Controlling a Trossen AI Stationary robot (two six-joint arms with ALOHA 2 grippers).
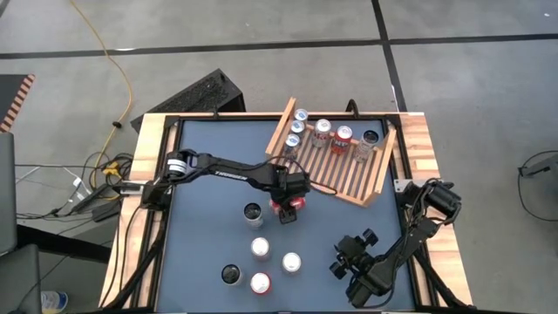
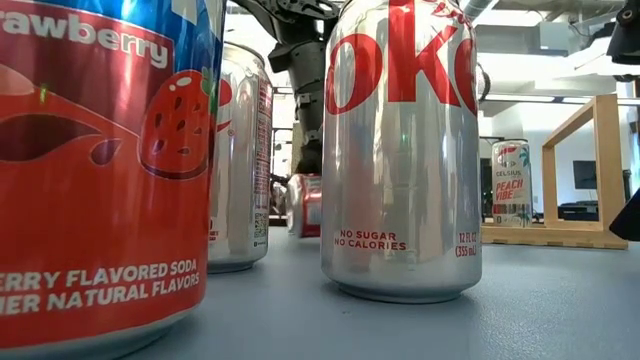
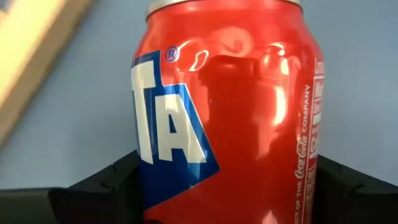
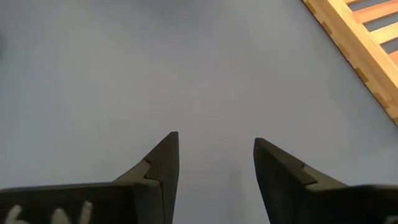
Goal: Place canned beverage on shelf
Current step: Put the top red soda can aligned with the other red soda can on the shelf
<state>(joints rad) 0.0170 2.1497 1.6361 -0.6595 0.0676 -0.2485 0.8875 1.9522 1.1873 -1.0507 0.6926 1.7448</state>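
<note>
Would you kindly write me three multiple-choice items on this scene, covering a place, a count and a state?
1. Where is the left pincer? A at the red can; B parked at a corner; C out of view
2. How many other cans stand loose on the table? A two; B five; C nine
3. The right pincer is: A open, empty; B holding a can; C shut tight
Answers: A, the red can fills its wrist view; B, five show from above; A, bare table shows between its tips.
</note>
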